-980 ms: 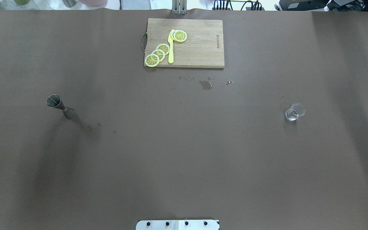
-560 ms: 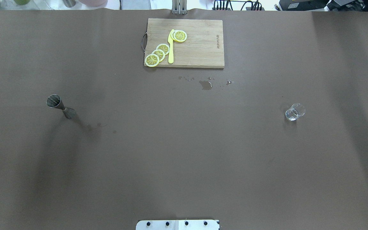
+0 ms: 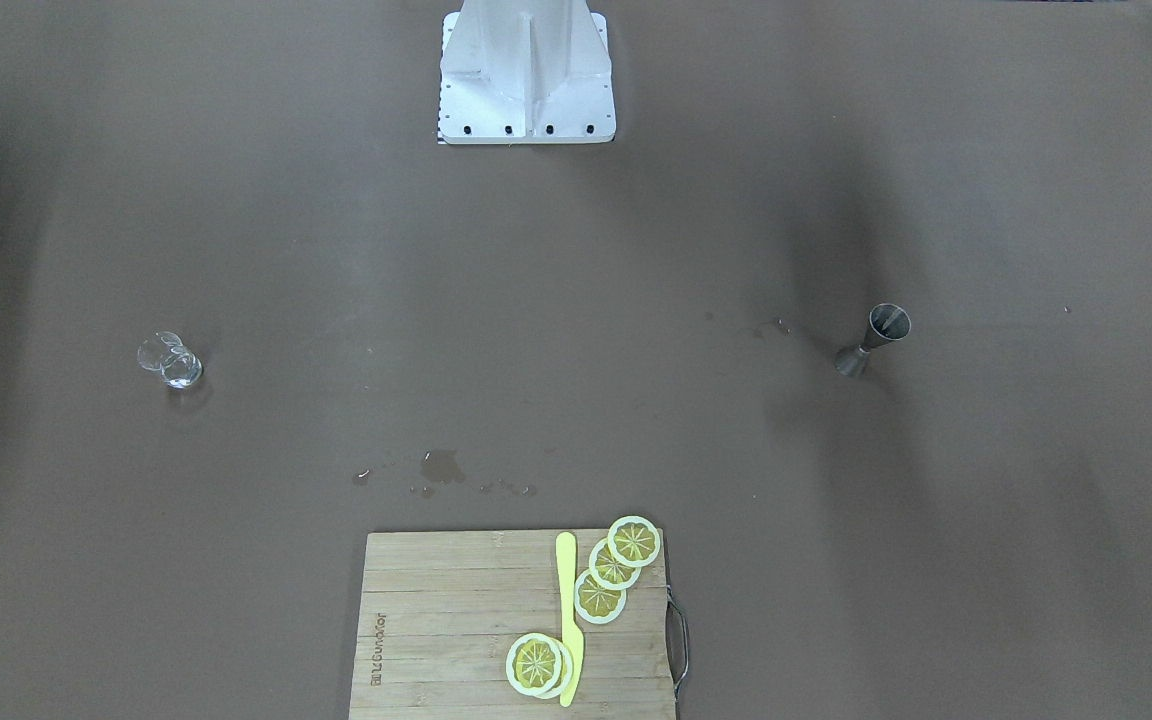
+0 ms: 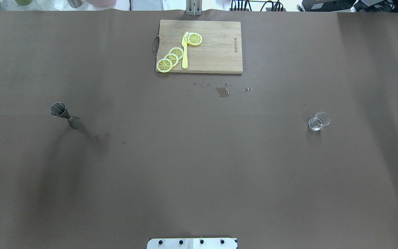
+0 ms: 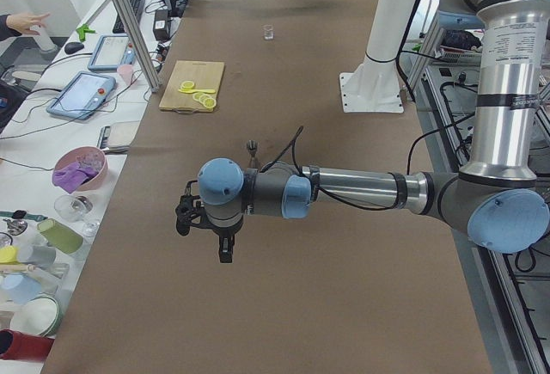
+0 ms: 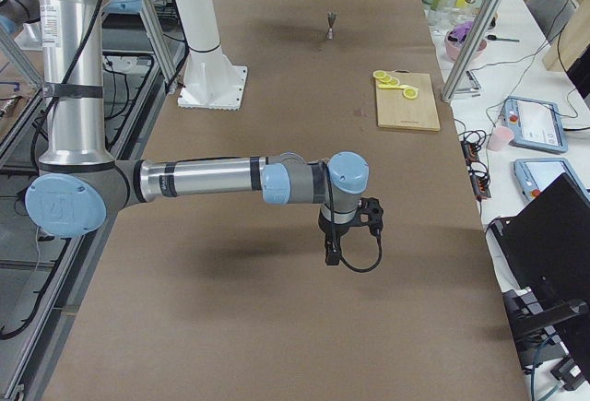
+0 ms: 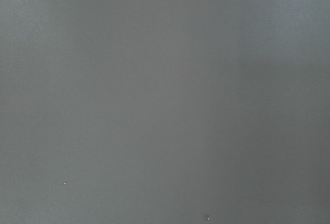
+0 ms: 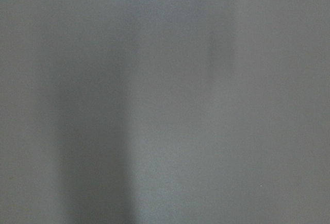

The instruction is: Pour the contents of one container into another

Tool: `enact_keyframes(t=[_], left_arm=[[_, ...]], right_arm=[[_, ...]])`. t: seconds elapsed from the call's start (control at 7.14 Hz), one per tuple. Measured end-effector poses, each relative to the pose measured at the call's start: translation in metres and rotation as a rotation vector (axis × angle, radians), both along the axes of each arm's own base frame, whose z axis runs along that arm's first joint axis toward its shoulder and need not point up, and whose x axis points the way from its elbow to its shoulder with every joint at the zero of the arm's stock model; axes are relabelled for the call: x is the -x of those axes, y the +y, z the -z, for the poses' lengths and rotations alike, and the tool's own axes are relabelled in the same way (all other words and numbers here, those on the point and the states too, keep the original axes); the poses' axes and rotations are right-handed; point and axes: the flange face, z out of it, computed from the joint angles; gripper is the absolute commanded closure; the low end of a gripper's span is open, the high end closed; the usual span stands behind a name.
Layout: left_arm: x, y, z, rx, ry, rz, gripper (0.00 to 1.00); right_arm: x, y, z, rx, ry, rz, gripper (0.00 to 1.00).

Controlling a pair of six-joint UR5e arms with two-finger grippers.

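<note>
JIGGER: small grey steel hourglass jigger point(image 4: 66, 116) upright, left | GLASS: short clear glass tumbler point(image 4: 319, 121) upright, right, well apart | left gripper point(image 5: 225, 255), right gripper point(image 6: 330, 255): above brown table point(image 4: 199, 173), empty, whether open or closed cannot be told | wooden cutting board point(image 4: 216, 52), far centre: engraved brand illegible
</note>
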Motion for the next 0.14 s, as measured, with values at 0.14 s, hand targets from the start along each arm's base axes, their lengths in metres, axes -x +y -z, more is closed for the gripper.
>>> enact_keyframes(t=[0.14], left_arm=[[0.0000,-0.0001,-0.0002,0.000,0.000,0.000,0.02]], right_arm=[[0.0004,-0.0006,0.0034,-0.006,-0.004,0.000,0.00]])
